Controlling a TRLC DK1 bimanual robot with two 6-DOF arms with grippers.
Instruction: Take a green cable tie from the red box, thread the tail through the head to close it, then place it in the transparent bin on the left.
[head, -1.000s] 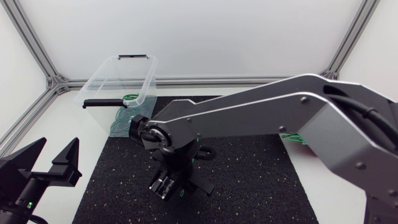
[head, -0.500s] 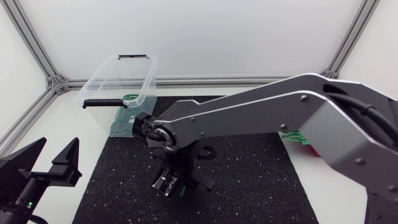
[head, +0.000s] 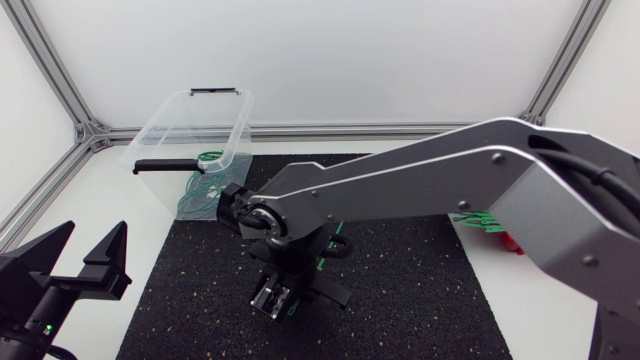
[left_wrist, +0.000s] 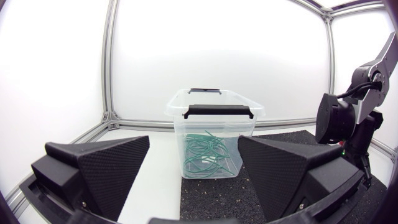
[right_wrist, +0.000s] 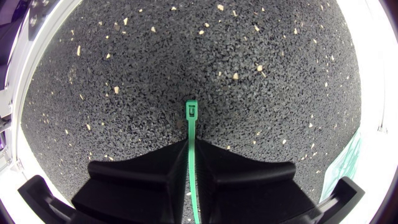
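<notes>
Above the black speckled surface (head: 420, 290), the fingers of our right gripper (right_wrist: 190, 144) pinch the green cable tie (right_wrist: 191, 124), long axis straight ahead, head at their 12 o'clock; our left gripper (left_wrist: 194, 142), fingers spread and empty, sits at 9 o'clock, the transparent bin (head: 238, 135) at 11.

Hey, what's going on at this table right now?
The right gripper is shut on a green cable tie, holding it straight with its head poking out ahead of the fingers, over the black mat. The tie is not yet looped. The left gripper sits open beside the mat, holding nothing. The transparent bin holds several green ties.
</notes>
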